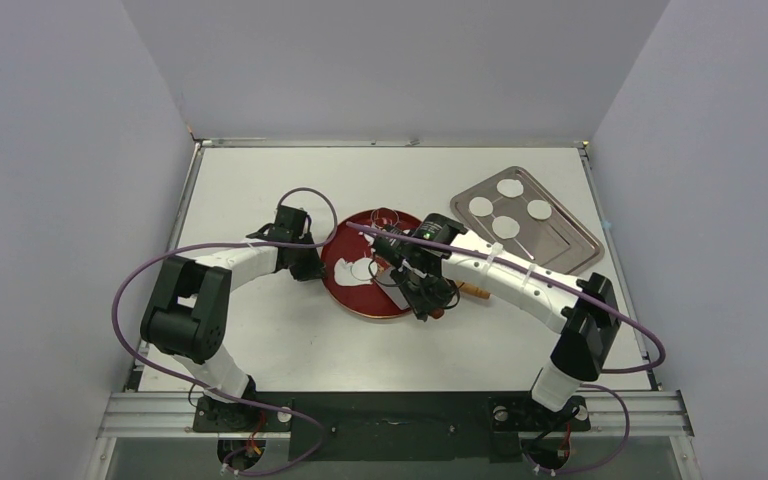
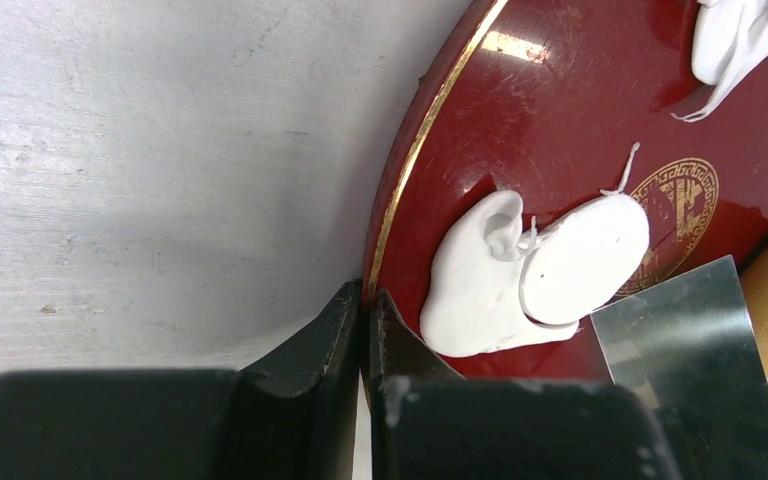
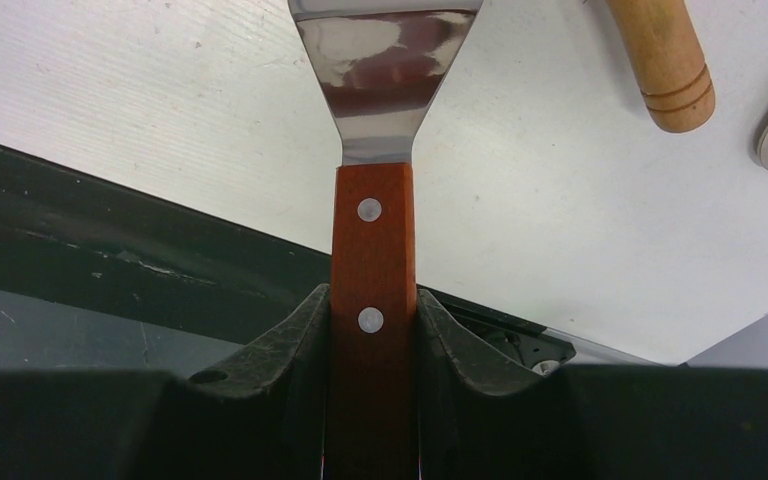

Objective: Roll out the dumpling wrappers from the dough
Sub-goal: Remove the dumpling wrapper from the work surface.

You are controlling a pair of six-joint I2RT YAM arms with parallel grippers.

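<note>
A ragged white dough sheet (image 2: 475,295) lies on the red plate (image 1: 350,290), with a round wrapper (image 2: 585,258) cut in it. A second dough scrap (image 2: 730,40) lies at the plate's far side. My left gripper (image 2: 365,297) is shut on the plate's gold rim (image 2: 410,170), at the plate's left edge in the top view (image 1: 310,266). My right gripper (image 3: 372,295) is shut on the wooden handle of a metal spatula (image 3: 372,240). Its blade (image 2: 690,350) sits right beside the cut wrapper. Several finished wrappers (image 1: 481,207) lie on the metal tray (image 1: 565,250).
A wooden rolling pin (image 1: 474,291) lies across the right part of the plate, under my right arm; its end shows in the right wrist view (image 3: 660,60). The tray stands at the back right. The black front rail (image 1: 400,410) runs along the near edge.
</note>
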